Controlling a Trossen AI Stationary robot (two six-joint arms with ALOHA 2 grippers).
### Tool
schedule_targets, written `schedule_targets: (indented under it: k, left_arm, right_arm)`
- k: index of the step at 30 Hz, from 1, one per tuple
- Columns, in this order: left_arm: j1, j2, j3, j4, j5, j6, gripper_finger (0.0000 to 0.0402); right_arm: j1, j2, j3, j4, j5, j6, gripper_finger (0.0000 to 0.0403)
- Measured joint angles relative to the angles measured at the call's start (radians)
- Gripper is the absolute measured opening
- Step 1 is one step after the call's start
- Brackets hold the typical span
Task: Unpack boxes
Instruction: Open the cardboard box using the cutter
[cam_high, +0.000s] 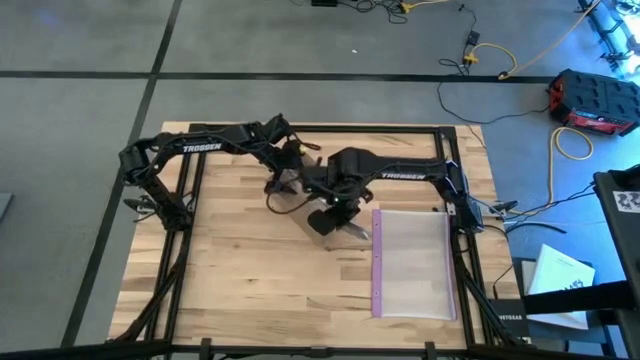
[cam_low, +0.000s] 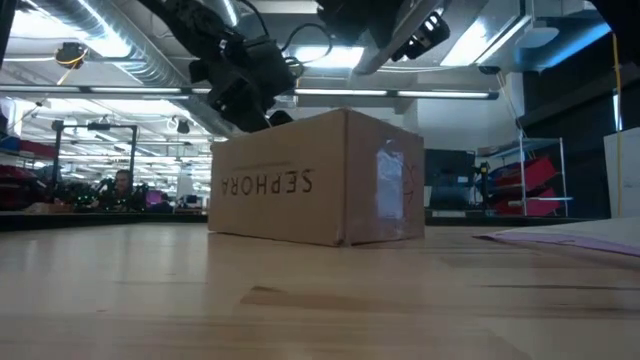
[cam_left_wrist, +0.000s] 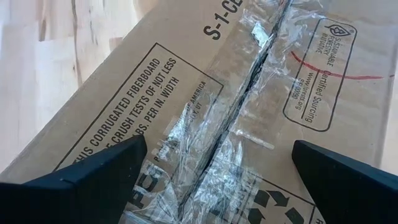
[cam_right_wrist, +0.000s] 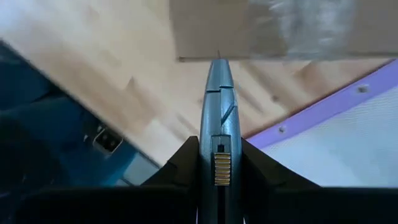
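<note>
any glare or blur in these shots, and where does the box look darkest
Left wrist view: clear tape along the box seam glints white. Right wrist view: the box is smeared, while the grey knife tool is sharp. Low view: the box's lettered side is shadowed against bright ceiling lights.

Box (cam_low: 318, 180) on table (cam_high: 250, 270), bag (cam_high: 412, 262) beside it.

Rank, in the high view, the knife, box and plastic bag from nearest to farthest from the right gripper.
1. Knife: clamped in the right gripper.
2. Box: just beyond it, under both arms, toward the left gripper.
3. Plastic bag: flat on the table's right half; nearly as near, too close to call.
</note>
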Motion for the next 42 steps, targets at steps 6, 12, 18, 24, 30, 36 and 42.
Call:
schedule_targets:
  k: [6,12,18,24,30,36,42]
  left_arm:
    - [-0.077,0.001,0.000,0.007,0.011,-0.046,0.0400]
    - [-0.123,0.001,0.000,0.009,0.025,-0.060,0.0400]
    - [-0.123,0.001,-0.001,0.013,0.030,-0.060,0.0400]
    - [-0.128,0.002,-0.001,0.019,0.031,-0.065,0.0400]
    - [-0.129,0.002,-0.001,0.021,0.032,-0.055,0.0400]
    - [-0.132,0.002,-0.001,0.027,0.032,-0.052,0.0400]
    - [-0.139,0.002,-0.001,0.029,0.032,-0.047,0.0400]
  right_arm:
    - [-0.001,0.000,0.000,0.000,0.012,-0.002,0.0057]
    - [0.008,0.000,0.000,0.000,-0.017,0.003,0.0057]
    - [0.011,0.000,-0.049,0.002,-0.038,0.015,0.0057]
    - [0.036,0.001,-0.124,0.000,-0.035,0.025,0.0057]
    - [0.050,0.001,-0.124,0.002,-0.009,0.064,0.0057]
    - [0.055,0.001,-0.124,0.001,0.004,0.090,0.0057]
    - [0.053,0.001,-0.126,0.002,0.010,0.106,0.0057]
